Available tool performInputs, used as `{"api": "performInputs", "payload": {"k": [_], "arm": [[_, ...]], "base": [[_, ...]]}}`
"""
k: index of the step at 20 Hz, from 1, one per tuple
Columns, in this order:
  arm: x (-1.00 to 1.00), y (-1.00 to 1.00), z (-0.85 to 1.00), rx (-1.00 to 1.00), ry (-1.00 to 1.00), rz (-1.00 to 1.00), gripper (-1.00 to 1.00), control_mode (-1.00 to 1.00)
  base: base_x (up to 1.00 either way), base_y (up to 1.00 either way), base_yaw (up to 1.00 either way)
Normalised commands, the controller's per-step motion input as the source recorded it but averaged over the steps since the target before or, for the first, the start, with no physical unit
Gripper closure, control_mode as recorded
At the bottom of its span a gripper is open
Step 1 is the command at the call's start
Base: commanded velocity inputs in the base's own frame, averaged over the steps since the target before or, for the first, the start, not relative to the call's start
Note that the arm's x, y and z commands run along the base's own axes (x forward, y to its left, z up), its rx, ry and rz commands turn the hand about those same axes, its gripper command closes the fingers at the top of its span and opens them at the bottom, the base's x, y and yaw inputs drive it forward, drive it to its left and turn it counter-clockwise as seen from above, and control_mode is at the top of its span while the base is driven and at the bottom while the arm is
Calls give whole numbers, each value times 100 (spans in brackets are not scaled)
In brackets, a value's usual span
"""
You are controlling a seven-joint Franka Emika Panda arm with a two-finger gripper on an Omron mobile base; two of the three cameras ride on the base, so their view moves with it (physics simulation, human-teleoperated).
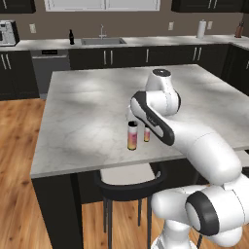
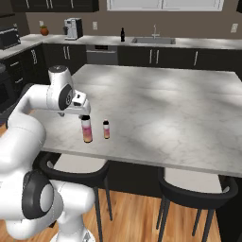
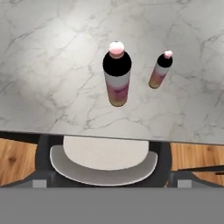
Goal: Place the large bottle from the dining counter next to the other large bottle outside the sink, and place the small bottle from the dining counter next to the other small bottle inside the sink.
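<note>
On the marble dining counter (image 1: pixel 87 121), near its front edge, the large pink-to-yellow bottle (image 1: pixel 132 136) (image 2: pixel 86 129) (image 3: pixel 117 78) stands upright. The small bottle (image 1: pixel 147 133) (image 2: pixel 106 129) (image 3: pixel 160 69) stands just to its right, apart from it. My gripper (image 2: pixel 84 112) hangs short of the large bottle, on the stool side of it, open and holding nothing. The hand view looks down at a slant on both bottles. The other large bottle (image 1: pixel 71 37) (image 2: pixel 122 34), all black, stands on the far worktop left of the sink (image 1: pixel 102 42) (image 2: pixel 152 41). The other small bottle is hidden inside the sink.
Dark stools (image 1: pixel 129 182) (image 2: pixel 75 165) (image 2: pixel 198 182) (image 3: pixel 103 159) are tucked under the counter's front edge. Wood floor (image 1: pixel 17 146) lies between the island and the far worktop. A coffee machine (image 2: pixel 72 28) and a paper towel roll (image 1: pixel 201 29) stand on the worktop.
</note>
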Motion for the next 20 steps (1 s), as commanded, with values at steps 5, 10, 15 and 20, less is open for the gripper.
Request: {"api": "performInputs", "payload": {"k": [5, 10, 15, 20], "arm": [[27, 0, -15, 0, -5, 3, -100, -100], [21, 0, -3, -1, -5, 3, -100, -100], [16, 0, -4, -1, -5, 3, -100, -100], [11, 0, -6, -1, -7, 2, -100, -100]], "base": [[0, 0, 0], [0, 0, 0], [0, 0, 0], [0, 0, 0]]}}
